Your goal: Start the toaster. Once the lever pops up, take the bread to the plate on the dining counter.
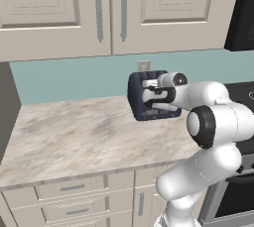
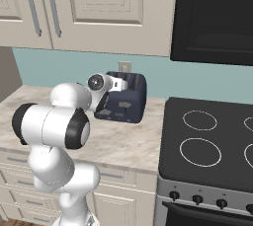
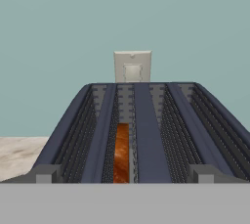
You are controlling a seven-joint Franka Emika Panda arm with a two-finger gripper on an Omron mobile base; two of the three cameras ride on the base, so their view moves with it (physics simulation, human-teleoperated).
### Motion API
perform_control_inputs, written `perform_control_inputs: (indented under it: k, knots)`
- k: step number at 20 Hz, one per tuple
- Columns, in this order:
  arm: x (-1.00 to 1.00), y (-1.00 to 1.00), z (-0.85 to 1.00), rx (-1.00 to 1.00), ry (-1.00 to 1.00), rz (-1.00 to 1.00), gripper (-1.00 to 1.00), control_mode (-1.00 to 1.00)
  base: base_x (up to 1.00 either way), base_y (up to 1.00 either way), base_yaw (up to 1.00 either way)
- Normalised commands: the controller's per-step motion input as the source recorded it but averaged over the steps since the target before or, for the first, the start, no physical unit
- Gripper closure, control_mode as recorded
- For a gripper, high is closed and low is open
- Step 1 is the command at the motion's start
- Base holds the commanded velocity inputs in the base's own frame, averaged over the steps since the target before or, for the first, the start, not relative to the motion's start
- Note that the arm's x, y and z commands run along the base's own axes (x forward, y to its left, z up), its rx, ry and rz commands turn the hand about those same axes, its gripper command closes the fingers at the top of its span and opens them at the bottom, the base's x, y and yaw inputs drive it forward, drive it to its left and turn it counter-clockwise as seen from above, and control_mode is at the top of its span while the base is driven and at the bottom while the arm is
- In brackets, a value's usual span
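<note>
While the toaster [image 1: 149, 97] sits against the wall under the outlet [image 3: 132, 66], we note the bread [image 3: 122, 153] sunk in its slot; the gripper [image 1: 155, 92] hovers above, jaws wide, likely seeking the lever.

The navy toaster [image 2: 129, 102] stands on the marbled worktop [image 2: 123, 143] beside the stove [image 2: 207, 146]; the arm's hand reaches over its left end.
</note>
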Motion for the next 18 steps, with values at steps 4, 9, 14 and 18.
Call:
perform_control_inputs:
  k: [4,9,14,18]
  knots:
    - [0.0,0.0,0.0,0.0,0.0,0.0,-1.0,-1.0,0.0,0.0,0.0]
    - [0.0,0.0,0.0,0.0,0.0,0.0,-1.0,-1.0,0.0,0.0,0.0]
    - [0.0,0.0,0.0,0.0,0.0,0.0,-1.0,-1.0,0.0,0.0,0.0]
    - [0.0,0.0,0.0,0.0,0.0,0.0,-1.0,-1.0,0.0,0.0,0.0]
